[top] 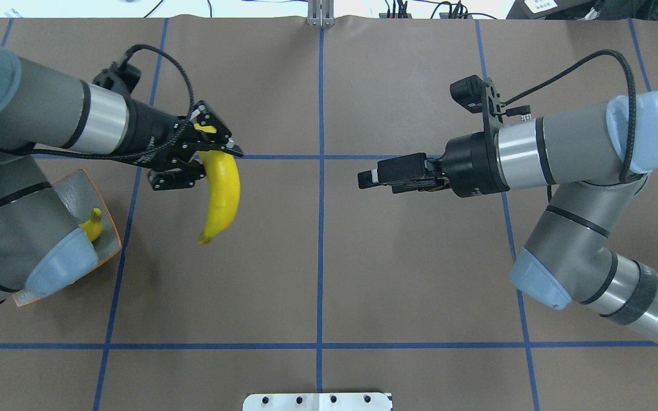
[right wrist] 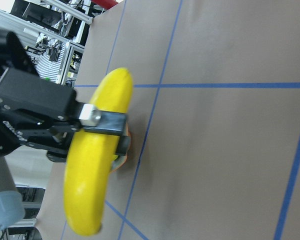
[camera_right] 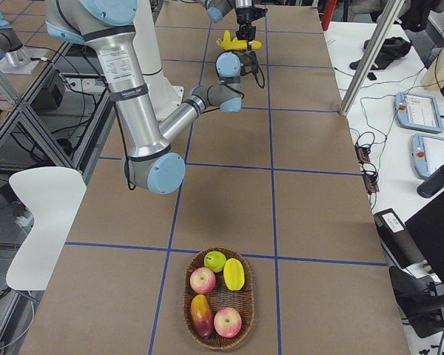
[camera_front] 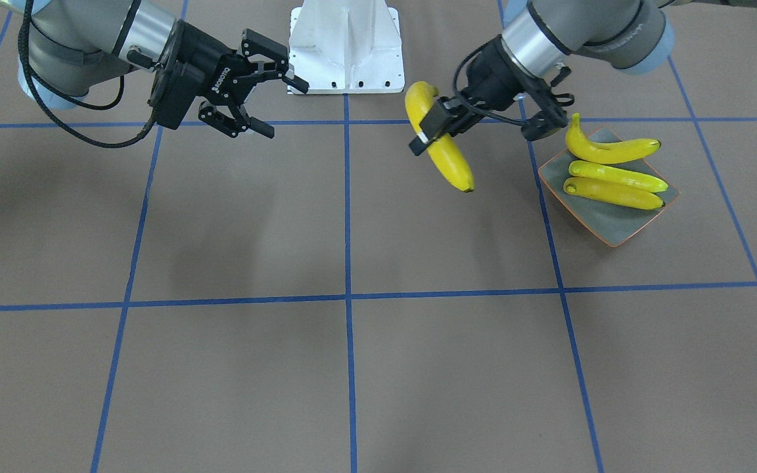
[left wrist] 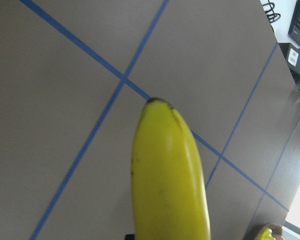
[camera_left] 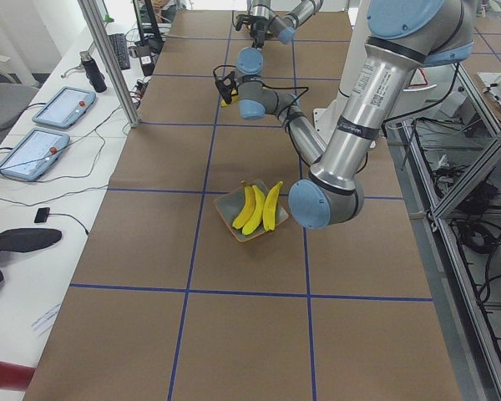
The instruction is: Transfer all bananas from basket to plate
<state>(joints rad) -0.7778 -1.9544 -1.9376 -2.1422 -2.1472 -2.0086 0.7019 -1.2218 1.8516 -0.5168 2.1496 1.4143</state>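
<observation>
Exterior front-facing | left gripper (camera_front: 432,130) clamped across the middle of a glossy yellow banana (camera_front: 455,165) with a dark tip, held above the table (camera_front: 352,368) near the plate (camera_front: 608,226) | three other bananas (camera_front: 615,186) lie on that orange-rimmed plate | right gripper (camera_front: 283,108) spread wide, empty

The left arm (camera_front: 589,29) is reaching in over the table (camera_front: 352,368) with its wrist tipping downward, and the left gripper (camera_front: 432,129) is clamping its fingers (camera_front: 434,120) across the middle of a banana (camera_front: 455,167), holding it off the table. The right arm (camera_front: 83,46) is stretching in from the opposite side, the right gripper (camera_front: 281,108) pointing toward the left one, its fingers standing wide apart and gripping nothing.
</observation>
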